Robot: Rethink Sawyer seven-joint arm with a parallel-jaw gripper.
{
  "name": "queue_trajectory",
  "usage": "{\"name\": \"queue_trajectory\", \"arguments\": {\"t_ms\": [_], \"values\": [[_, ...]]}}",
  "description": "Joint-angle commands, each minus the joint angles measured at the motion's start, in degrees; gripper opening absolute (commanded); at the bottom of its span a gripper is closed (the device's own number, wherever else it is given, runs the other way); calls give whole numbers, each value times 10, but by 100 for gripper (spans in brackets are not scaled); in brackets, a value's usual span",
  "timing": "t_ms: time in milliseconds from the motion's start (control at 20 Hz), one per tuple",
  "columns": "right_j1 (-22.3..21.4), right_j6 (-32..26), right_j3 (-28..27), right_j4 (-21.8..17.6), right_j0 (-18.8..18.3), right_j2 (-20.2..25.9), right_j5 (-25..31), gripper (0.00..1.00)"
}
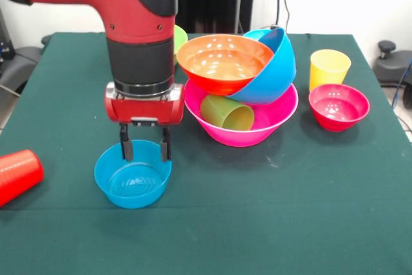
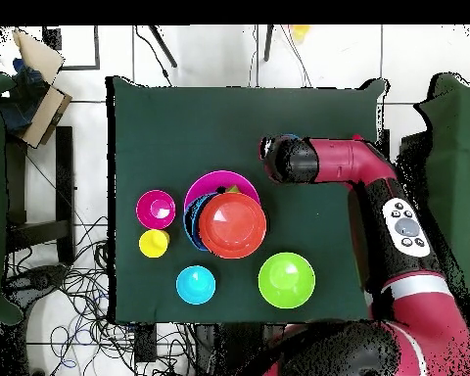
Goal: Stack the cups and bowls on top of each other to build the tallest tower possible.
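The big pink bowl (image 1: 241, 123) stands upright near the middle of the green counter (image 1: 290, 210) and serves as the base of the tower (image 1: 244, 85). Inside it a green cup (image 1: 226, 112) lies on its side, long axis roughly level, its mouth turned toward the camera and a little to the right in the front view. A large blue bowl (image 1: 275, 69) leans steeply in the pink bowl, its opening tipped to the left. An orange bowl (image 1: 224, 62) rests on the pink bowl's left rim and against the blue one, tilted slightly, opening upward. From overhead the orange bowl (image 2: 232, 225) covers most of the pink bowl (image 2: 211, 182).

In the front view, right of the pink bowl, a small magenta-red bowl (image 1: 338, 106) sits upright and holds nothing, with a yellow cup (image 1: 329, 67) upright just behind it. A lime green bowl (image 1: 180, 38) shows behind the arm, left of the tower. Overhead, a small cyan bowl (image 2: 196, 285) sits apart from the pink bowl.

Left of the pink bowl and nearer the camera, a small blue bowl (image 1: 132, 174) stands upright. The gripper (image 1: 145, 151) points straight down over it, its jaws parted, both tips at the bowl's far rim; whether they touch it I cannot tell. Far left of the pink bowl, a red cup (image 1: 18, 173) lies on its side at the picture's edge.
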Motion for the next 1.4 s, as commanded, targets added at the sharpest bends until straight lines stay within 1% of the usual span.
{"name": "queue_trajectory", "arguments": {"t_ms": [50,250,500,850,1100,1250,1300,1400], "values": [[-9,-27,22,-7,24,-10,55,100],[24,-26,-5,-15,30,-12,35,100],[52,-25,-26,-24,34,-14,16,100],[105,-44,-68,-39,28,-7,-12,100],[123,-48,-80,-48,26,-8,-27,100],[125,-49,-85,-46,29,-11,-18,100],[126,-49,-87,-45,30,-13,-15,0],[119,-34,-84,-43,33,-17,-24,0]]}}
